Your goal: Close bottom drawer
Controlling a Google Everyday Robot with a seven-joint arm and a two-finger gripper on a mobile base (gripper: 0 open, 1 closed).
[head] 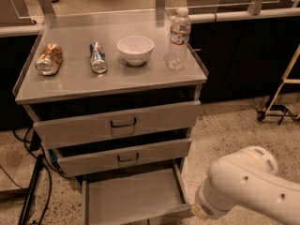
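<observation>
The bottom drawer of the grey metal cabinet is pulled far out and looks empty; its front is cut off by the lower frame edge, so its handle does not show. The two drawers above it, the top one and the middle one, each stand slightly ajar. My white arm reaches in at the lower right, its end close to the open drawer's right front corner. My gripper is partly in view, at the arm's end near the lower frame edge.
On the cabinet top lie two crushed cans, beside a white bowl and an upright water bottle. Black cables run down the left side. A yellow stand is at the right.
</observation>
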